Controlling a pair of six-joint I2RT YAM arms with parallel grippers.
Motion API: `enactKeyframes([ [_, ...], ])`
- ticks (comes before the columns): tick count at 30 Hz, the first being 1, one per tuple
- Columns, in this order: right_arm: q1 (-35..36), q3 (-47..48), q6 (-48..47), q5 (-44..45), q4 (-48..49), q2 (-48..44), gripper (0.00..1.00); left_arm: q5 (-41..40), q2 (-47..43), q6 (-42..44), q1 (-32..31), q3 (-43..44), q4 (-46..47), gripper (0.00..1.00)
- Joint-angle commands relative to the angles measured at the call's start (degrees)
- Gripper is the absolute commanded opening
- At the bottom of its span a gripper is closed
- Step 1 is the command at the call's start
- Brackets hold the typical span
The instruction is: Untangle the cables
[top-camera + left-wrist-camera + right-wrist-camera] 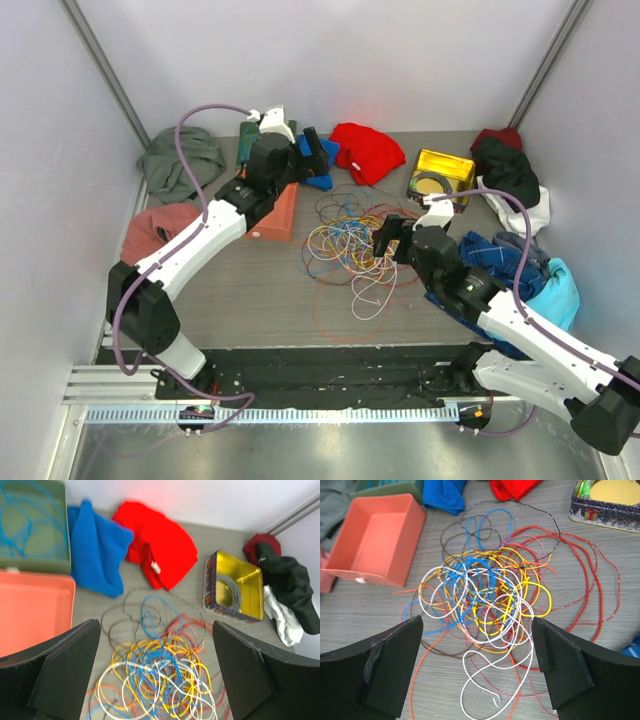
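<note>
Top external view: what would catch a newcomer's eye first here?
The tangle of cables, loops of yellow, blue, white and red, sprawls in the middle of the table. Behind it a bright red garment lies near the back edge, with a yellow tin to its right.

An open orange plastic box (375, 540) sits on the grey wooden table (240, 290). A soft blue cloth (95, 545) lies just beside a bright red cloth (160, 545). A shiny yellow tin (247, 587) sits near a black cloth (290, 587).
</note>
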Motion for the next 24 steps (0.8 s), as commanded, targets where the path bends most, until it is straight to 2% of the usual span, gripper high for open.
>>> enactKeyframes([
  [1,-0.2,0.5,1.4,-2.0,0.4,-2.0,1.0,5.7,2.2,-8.0,3.0,1.6,-9.4,1.0],
  [2,-0.3,0.7,1.7,-1.7,-0.2,-2.2,1.0,8.5,2.4,-9.9,2.7,1.7,-13.1,1.0],
  [4,-0.3,0.6,2.2,-1.1,-1.6,-3.2,1.0,9.1,2.2,-10.2,0.8,-1.4,-14.1,1.0],
  [9,-0.2,-1.0,1.9,-1.3,-2.0,-6.4,1.0,2.6,-0.2,-10.0,-5.8,-6.9,-17.3,1.0],
  [14,-0.2,-2.0,1.9,-0.8,-3.7,-7.8,1.0,-3.4,-1.9,-10.7,-14.9,-12.4,-19.3,1.0],
  [17,-0.3,-2.9,2.6,-0.7,-3.9,-7.9,1.0,-2.4,-1.4,-11.9,-16.1,-15.6,-16.6,1.0],
  [24,-0.2,-2.4,3.6,0.0,-4.6,-9.9,1.0,-3.3,4.1,-8.9,-15.4,-11.5,-8.2,0.93],
])
